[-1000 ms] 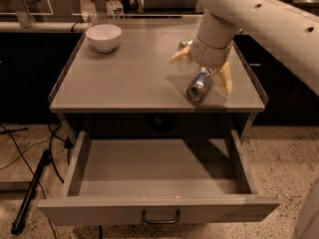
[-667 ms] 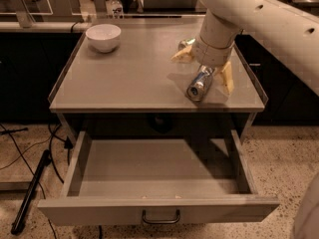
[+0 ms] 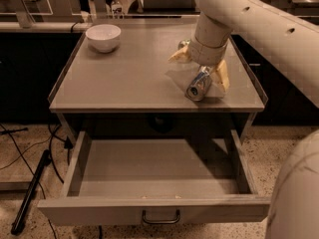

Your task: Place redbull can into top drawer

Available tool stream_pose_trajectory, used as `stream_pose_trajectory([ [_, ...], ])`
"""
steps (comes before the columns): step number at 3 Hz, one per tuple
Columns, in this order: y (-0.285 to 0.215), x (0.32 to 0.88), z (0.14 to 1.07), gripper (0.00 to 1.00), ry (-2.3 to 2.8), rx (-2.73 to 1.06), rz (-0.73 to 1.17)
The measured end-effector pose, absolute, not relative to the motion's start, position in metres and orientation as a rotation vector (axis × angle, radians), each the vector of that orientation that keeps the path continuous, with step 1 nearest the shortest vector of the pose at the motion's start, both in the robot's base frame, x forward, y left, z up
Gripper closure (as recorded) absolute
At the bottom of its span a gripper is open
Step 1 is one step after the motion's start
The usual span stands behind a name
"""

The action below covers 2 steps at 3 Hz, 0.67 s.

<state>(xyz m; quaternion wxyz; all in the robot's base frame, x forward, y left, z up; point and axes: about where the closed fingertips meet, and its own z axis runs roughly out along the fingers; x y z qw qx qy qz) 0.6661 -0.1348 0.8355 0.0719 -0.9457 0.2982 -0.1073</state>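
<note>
Redbull can: right front of tabletop, tilted, one end facing camera.
Gripper: directly over it, fingers spread, one either side.
Top drawer: pulled open beneath tabletop.
Bowl: white, back left corner.

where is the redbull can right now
In the camera view, the redbull can sits on the tabletop near its front-right edge, beneath the gripper, above the open top drawer.
</note>
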Motion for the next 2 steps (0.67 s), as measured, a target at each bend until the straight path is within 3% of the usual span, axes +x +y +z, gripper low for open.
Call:
stream_pose_trajectory([
  [2, -0.1348, 0.6662, 0.8354, 0.42, 0.896, -2.842, -0.322],
])
